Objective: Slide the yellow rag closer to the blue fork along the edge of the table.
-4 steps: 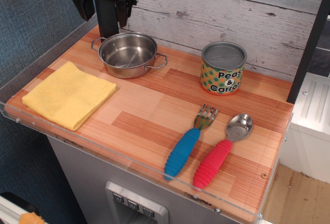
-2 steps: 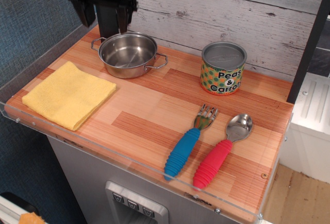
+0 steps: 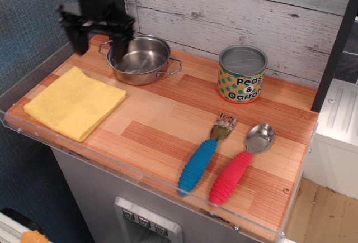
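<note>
The yellow rag (image 3: 75, 103) lies folded flat at the front left corner of the wood table (image 3: 162, 120). The blue fork (image 3: 202, 157) lies near the front edge at centre right, head pointing away, beside a red-handled spoon (image 3: 239, 165). My black gripper (image 3: 99, 44) hangs open and empty in the air above the back left of the table. It is just above and behind the rag's far edge and partly in front of the steel pot. Its two fingers (image 3: 79, 40) point down and stand apart.
A steel pot (image 3: 140, 60) with two handles stands at the back left, right behind the rag. A "Peas & Carrots" can (image 3: 241, 74) stands at the back centre right. A clear acrylic guard (image 3: 112, 167) rims the front and left edges.
My gripper has come down and to the left, from above the pot's far side toward the rag's far edge. The rag, fork and other things have not moved.
</note>
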You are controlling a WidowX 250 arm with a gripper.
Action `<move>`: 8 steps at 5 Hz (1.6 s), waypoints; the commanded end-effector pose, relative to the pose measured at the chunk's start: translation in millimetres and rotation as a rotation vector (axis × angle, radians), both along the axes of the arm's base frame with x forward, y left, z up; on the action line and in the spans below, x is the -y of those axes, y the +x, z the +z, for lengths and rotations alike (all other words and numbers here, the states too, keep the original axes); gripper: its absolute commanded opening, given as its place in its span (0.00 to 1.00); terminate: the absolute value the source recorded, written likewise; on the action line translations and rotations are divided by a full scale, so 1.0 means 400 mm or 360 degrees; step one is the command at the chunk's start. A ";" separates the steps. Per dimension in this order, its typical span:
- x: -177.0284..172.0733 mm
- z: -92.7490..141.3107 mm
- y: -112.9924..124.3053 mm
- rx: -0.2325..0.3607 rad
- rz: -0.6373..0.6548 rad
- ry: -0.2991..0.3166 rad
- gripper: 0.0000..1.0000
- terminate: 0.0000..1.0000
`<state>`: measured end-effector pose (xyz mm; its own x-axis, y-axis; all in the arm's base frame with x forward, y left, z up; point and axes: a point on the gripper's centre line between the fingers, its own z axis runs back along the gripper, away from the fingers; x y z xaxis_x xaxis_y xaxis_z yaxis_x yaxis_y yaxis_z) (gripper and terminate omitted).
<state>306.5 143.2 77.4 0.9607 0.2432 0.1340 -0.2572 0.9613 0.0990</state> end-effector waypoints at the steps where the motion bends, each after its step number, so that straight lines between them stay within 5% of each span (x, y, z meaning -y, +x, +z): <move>1: -0.035 0.008 -0.052 -0.0031 -0.0077 0.0079 0.00 0.00; 3: -0.080 -0.030 -0.089 -0.0019 -0.0158 0.0184 0.00 0.00; 8: -0.052 -0.120 -0.100 0.0004 0.0062 0.0082 0.00 0.00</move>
<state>263.5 157.4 15.5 0.9550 0.2767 0.1071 -0.2894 0.9483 0.1300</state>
